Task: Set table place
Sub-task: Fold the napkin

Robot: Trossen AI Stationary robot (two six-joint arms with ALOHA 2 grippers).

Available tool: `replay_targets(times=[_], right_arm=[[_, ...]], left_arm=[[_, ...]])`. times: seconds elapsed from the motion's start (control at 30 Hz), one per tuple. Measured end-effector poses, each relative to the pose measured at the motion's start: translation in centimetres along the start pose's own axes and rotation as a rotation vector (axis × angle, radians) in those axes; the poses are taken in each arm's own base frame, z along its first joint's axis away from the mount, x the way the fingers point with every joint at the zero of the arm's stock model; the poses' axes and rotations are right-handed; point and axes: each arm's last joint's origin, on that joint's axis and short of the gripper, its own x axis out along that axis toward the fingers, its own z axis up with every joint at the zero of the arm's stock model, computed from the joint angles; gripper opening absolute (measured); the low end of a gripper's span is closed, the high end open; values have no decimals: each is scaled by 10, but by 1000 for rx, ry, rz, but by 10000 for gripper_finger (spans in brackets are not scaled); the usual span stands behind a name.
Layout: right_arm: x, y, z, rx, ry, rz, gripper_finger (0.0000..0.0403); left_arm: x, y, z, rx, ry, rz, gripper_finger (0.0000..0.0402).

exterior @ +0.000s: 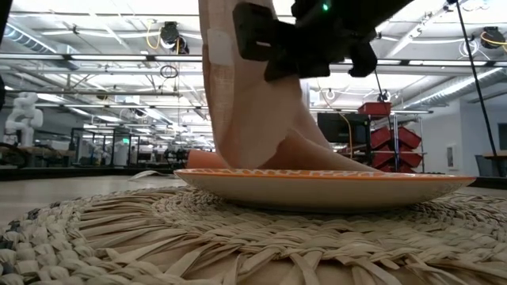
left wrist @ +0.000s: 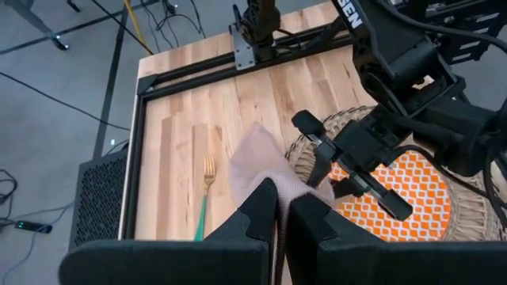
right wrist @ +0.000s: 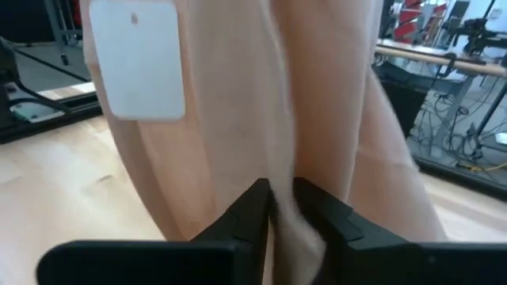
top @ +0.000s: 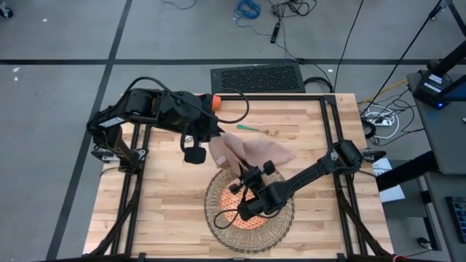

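The beige napkin [top: 258, 151] is held up by my left gripper over the far rim of the orange-patterned plate [top: 239, 220], which lies on the round wicker placemat [top: 285, 224]. My left gripper [top: 216, 137] is shut on the napkin's left part. My right gripper [top: 242, 182] is part open around it just above the plate's far edge. The green-handled fork [top: 258, 130] lies on the table beyond the napkin. An orange cup [top: 215, 102] stands at the far edge by the left arm. Knife and spoon are out of view. My left gripper pinches a gathered fold of the napkin [left wrist: 269, 194] between its two fingers, slanting down from the table's far left. The cloth falls away from the fingers to the table beside the placemat [left wrist: 261, 150]. My right gripper has a bunched vertical fold of the napkin [right wrist: 281, 178] between its two fingers, several layers. It comes roughly level from the table's right side. The cloth stands up above the fingers, its white label [right wrist: 139, 59] showing, and hangs down behind the plate [exterior: 317, 186].
The table's black frame rails [top: 328, 109] run along the far and side edges. Bare wood [top: 160, 204] lies left of the placemat. A black box [top: 256, 77] sits on the floor beyond the far edge.
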Motion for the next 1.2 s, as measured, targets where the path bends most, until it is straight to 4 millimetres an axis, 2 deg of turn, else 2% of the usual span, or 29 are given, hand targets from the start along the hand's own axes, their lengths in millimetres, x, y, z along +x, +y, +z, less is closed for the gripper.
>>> replay_targets(times=[0.3, 0.77, 1.07, 1.2], right_arm=[[-1, -7, -13, 10, 23, 7, 47], [-1, -9, -16, -13, 43, 10, 47], [3, -4, -46, 2, 64, -1, 47], [1, -2, -49, 16, 34, -5, 47]], left_arm=[[-2, 0, 0, -1, -2, 4, 0], [-2, 0, 0, -1, -2, 5, 0], [-2, 0, 0, -2, -2, 6, 0], [-2, 0, 0, -3, -2, 5, 0]])
